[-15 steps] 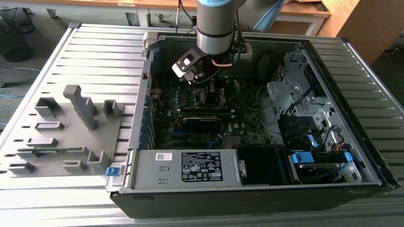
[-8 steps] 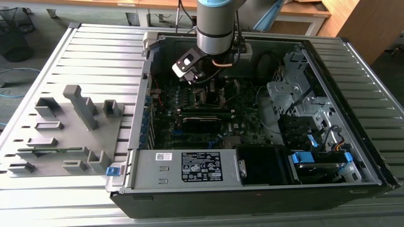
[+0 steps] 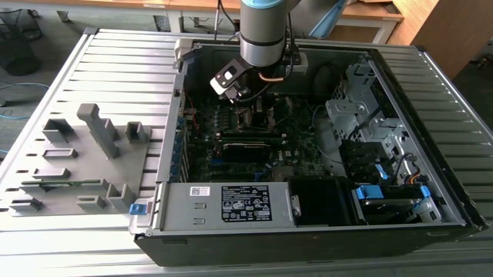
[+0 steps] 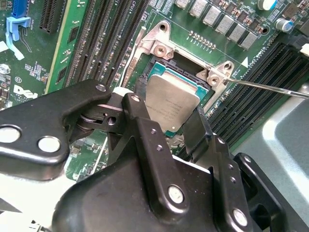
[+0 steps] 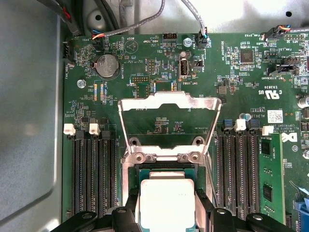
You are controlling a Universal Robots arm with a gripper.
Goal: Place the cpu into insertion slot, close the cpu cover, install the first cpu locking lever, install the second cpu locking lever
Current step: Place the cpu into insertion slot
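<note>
A small flat square cpu with a dull silver-grey metal top point(image 4: 171, 99) is seen between the two black fingers point(image 4: 140, 104) of the gripper point(image 4: 169, 108). In both wrist views the fingers are pressed against opposite edges of the chip, so it is taken to be pinched between them. The cpu point(image 5: 166, 198) is placed directly over the dark square insertion slot with its metal rim point(image 4: 176, 62); a narrow strip of the recess is left visible along one side of the chip, and whether the chip is fully seated cannot be told. The thin silver-grey metal frame of the cpu cover point(image 5: 169, 101) is raised on its hinge, with the green circuit board point(image 5: 231, 87) seen through its large central opening. Long black memory slots point(image 5: 91, 174) are ranged on both sides of the socket. A thin bright metal lever rod point(image 4: 265, 87) is swung out from one corner of the socket. In the exterior view the grey robot arm point(image 3: 262, 29) is lowered into an open black computer case point(image 3: 308, 245), which lies on a pale slatted table point(image 3: 115, 69). Grey moulded fixture blocks point(image 3: 85, 150) are set on the table at the exterior view's left.
</note>
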